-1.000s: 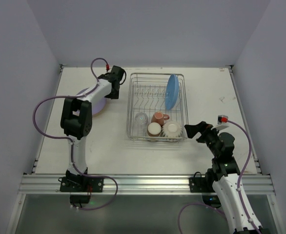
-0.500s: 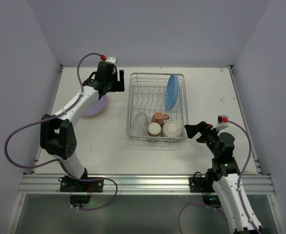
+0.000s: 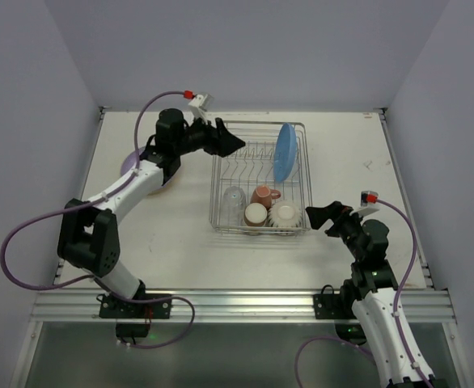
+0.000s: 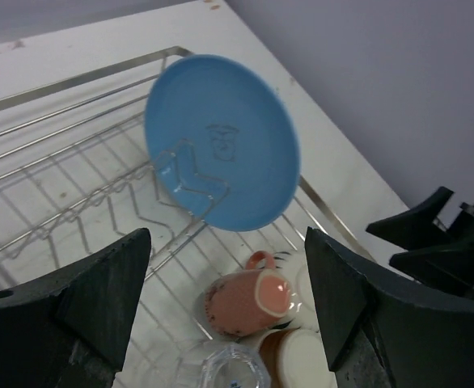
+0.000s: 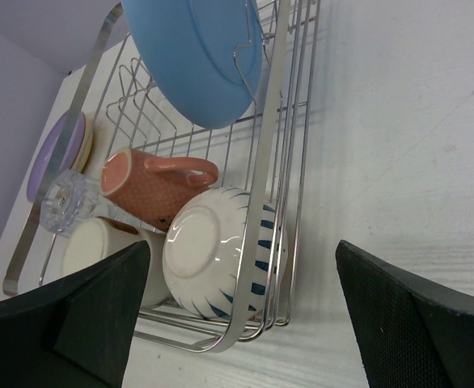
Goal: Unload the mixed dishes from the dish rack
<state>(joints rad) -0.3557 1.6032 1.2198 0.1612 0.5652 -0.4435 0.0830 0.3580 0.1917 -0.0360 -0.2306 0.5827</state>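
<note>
Tabletop (image 3: 342, 162) lies white between pale lilac walls (image 3: 261, 48), bearing dish rack (image 3: 241, 162).

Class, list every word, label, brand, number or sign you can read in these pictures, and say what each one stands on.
No readable text anywhere.
Blue plate: a small moulded mark on its back, too small and blurred to read.
Bowl: blue strokes, a pattern and not lettering.
Dish rack: bare wire, no label in view.
</note>
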